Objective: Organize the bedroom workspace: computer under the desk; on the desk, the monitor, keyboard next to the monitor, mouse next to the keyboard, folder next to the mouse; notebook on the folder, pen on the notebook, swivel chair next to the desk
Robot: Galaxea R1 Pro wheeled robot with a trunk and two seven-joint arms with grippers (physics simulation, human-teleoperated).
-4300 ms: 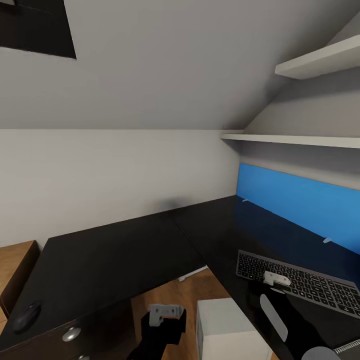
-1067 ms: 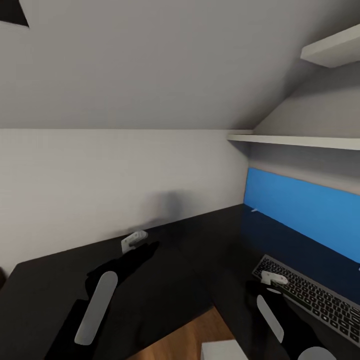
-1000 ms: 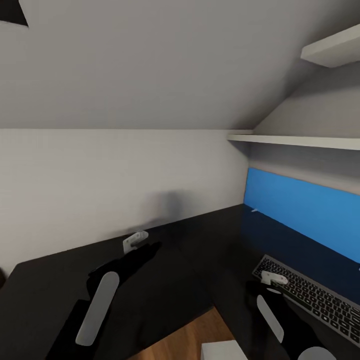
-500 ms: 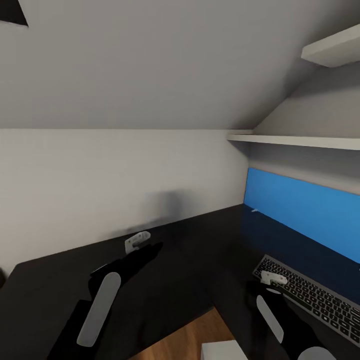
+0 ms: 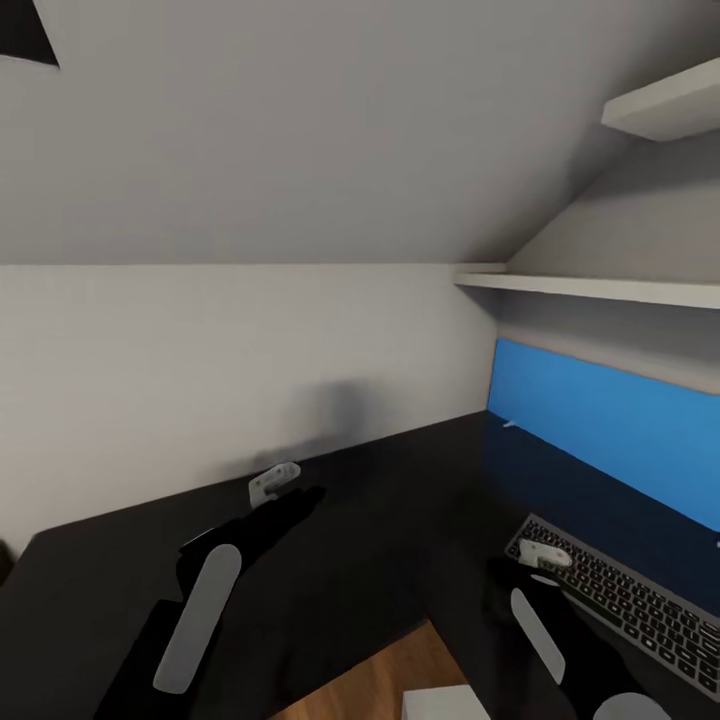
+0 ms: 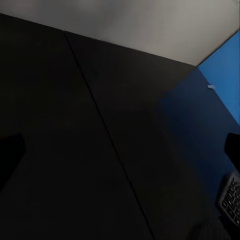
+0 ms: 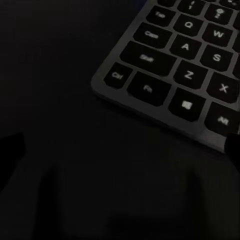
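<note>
Risk, keyboard: the right gripper point(image 5: 545, 553) hovers just at the corner of the keyboard point(image 5: 625, 600), lower right of the head frame; in my judgement a careless drop or sweep could nudge it askew or toward the counter's inner edge.
Risk, left arm: reaching far over the counter point(image 5: 380, 520), its forearm could scrape the glossy top.
Left arm pose: stretched forward from lower left, left gripper point(image 5: 273, 482) near the wall at frame centre-left, above bare counter.
Right arm pose: raised from the lower right, wrist angled down at the keyboard's corner keys point(image 7: 150, 75).
Fingers: both pairs appear spread apart and empty in the wrist views.
Computer point(image 5: 445, 703): a pale corner shows at the bottom edge, below the counter.
</note>
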